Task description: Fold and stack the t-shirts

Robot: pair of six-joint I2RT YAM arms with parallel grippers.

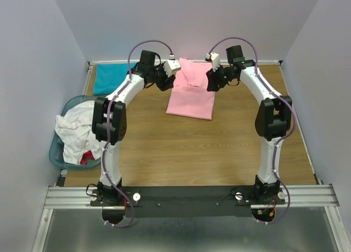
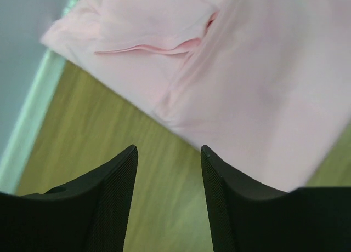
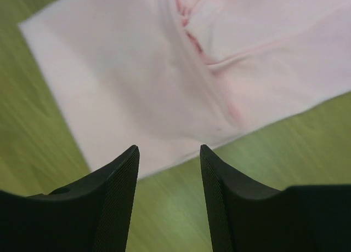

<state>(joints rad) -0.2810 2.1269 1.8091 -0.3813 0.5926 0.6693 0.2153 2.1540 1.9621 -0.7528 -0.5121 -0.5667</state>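
Soft, light, floppy pink t-shirt (image 1: 191, 93), likely to sag; best pinched at outer folded edges. Both spread and empty: left pincer (image 2: 169, 149), right pincer (image 3: 169, 148).

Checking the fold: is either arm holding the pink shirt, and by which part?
Neither. The left gripper and right gripper are open and empty, at the pink t-shirt's sides.

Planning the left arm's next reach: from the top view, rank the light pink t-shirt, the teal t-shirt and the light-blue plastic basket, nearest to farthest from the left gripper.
1. Light pink cloth t-shirt, just right of the left gripper, far centre.
2. Teal cloth t-shirt, far-left corner.
3. Light-blue plastic basket, off to the near left.
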